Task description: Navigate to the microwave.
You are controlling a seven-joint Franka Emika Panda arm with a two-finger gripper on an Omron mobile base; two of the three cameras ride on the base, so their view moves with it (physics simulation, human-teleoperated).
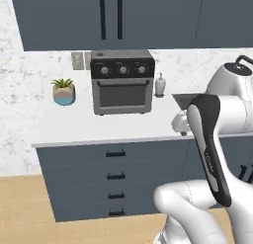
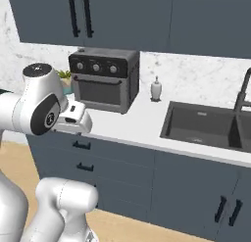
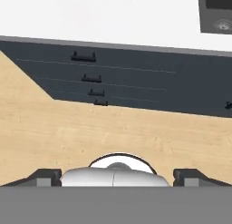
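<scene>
The microwave named in the task was not in front of the base; what stood at the upper centre of the left base view was the small grey toaster oven [image 1: 122,82] with three knobs — boxy, matte metal, dark glass door. The likeliest mistake, I judged, was stopping here and taking it for the target. A second risk was the folded arm clipping the tabletop [image 1: 99,127] edge during a turn, since the elbow hung close to it. The tabletop was smooth white, the backsplash veined marble, the drawers [image 1: 116,176] flat slate-blue with black handles, the floor pale wood. A potted plant [image 1: 63,91], a white soap bottle [image 2: 156,88] and a dark recessed sink [image 2: 206,124] sat along it. The claw [image 3: 118,175] pointed down at the floor, its tips wide apart — released, grasping nothing.
</scene>
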